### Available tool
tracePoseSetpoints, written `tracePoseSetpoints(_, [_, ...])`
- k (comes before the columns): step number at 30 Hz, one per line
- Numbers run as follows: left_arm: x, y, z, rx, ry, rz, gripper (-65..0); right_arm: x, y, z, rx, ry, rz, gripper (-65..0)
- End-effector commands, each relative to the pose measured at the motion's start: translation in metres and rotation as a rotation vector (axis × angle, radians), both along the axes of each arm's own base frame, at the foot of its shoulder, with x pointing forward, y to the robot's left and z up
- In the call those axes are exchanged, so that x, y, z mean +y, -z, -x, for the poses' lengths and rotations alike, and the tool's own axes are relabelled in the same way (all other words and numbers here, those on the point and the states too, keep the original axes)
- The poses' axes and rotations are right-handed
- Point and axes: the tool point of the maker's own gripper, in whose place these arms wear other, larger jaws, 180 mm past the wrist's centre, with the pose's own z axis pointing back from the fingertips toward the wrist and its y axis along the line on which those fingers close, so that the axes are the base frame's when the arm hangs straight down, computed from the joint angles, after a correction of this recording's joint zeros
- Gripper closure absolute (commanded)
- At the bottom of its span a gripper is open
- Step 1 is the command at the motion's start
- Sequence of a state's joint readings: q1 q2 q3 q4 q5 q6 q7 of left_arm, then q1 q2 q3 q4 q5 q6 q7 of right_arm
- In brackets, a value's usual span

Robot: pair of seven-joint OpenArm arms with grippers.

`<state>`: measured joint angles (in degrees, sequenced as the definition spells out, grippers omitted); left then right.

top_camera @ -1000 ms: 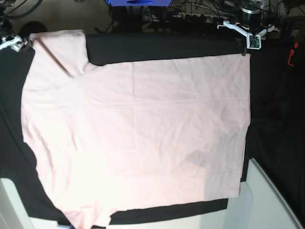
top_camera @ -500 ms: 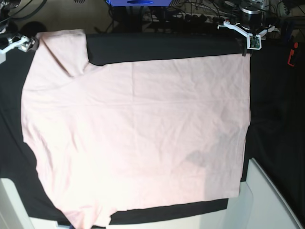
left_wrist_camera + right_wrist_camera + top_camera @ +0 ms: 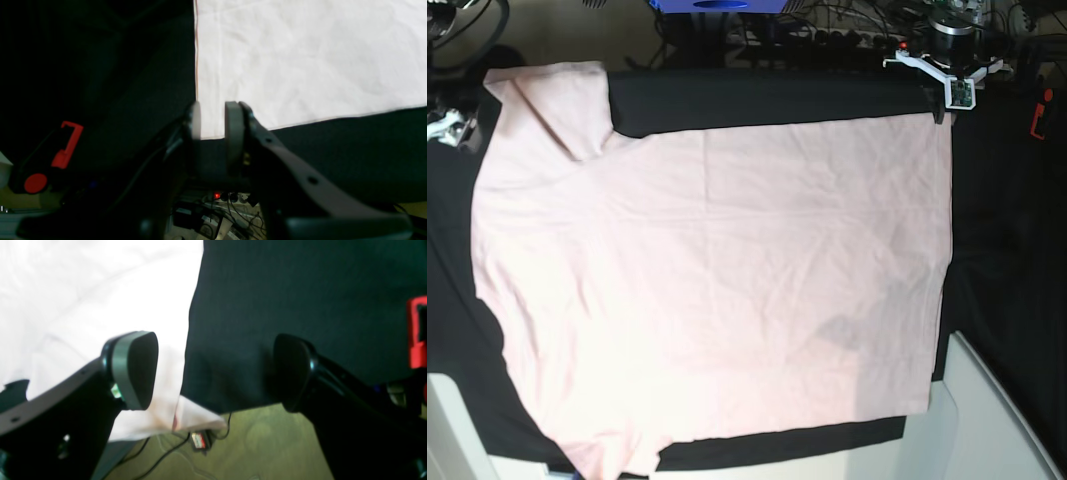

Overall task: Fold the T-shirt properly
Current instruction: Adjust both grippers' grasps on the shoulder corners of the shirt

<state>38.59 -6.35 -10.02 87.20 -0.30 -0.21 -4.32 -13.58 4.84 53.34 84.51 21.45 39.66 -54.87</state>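
Note:
The pale pink T-shirt (image 3: 717, 280) lies spread flat on the black table cloth (image 3: 757, 100), plain side up; no lettering shows. My left gripper (image 3: 943, 104) sits at the shirt's far right corner. In the left wrist view (image 3: 213, 123) its fingers (image 3: 233, 130) stand a narrow gap apart, with the shirt (image 3: 300, 60) corner showing between them. My right gripper (image 3: 455, 128) is beside the far left sleeve. In the right wrist view (image 3: 213, 373) it is wide open and empty, straddling the sleeve's edge (image 3: 83, 290) above the table edge.
A red-and-black tool (image 3: 1037, 115) lies right of the shirt and shows in the left wrist view (image 3: 53, 156). White blocks stand at the front right (image 3: 987, 420) and front left (image 3: 452, 430). Cables (image 3: 827, 30) run behind the table.
My right gripper has drawn back from the sleeve corner, left and toward the front. The left gripper has shifted slightly toward the front. The shirt lies as before.

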Motion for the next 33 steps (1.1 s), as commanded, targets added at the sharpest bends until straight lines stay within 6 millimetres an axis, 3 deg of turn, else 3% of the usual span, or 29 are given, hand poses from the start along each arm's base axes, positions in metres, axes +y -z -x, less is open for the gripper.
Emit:
tracePoseSetpoints(1, [0.003, -0.007, -0.001, -0.025, 0.005, -0.015, -12.9, -0.005, -0.005, -0.001, -0.01, -0.005, 0.017, -51.2])
tracePoseSetpoints(17, [0.003, -0.007, -0.001, -0.023, 0.005, -0.016, -12.9, 0.029, 0.034, -0.001, 0.029, 0.031, -0.147, -51.5])
tracePoseSetpoints(33, [0.003, -0.007, -0.001, -0.025, 0.005, -0.016, -12.9, 0.057, 0.046, 0.011, 0.128, 0.004, -0.222, -50.8])
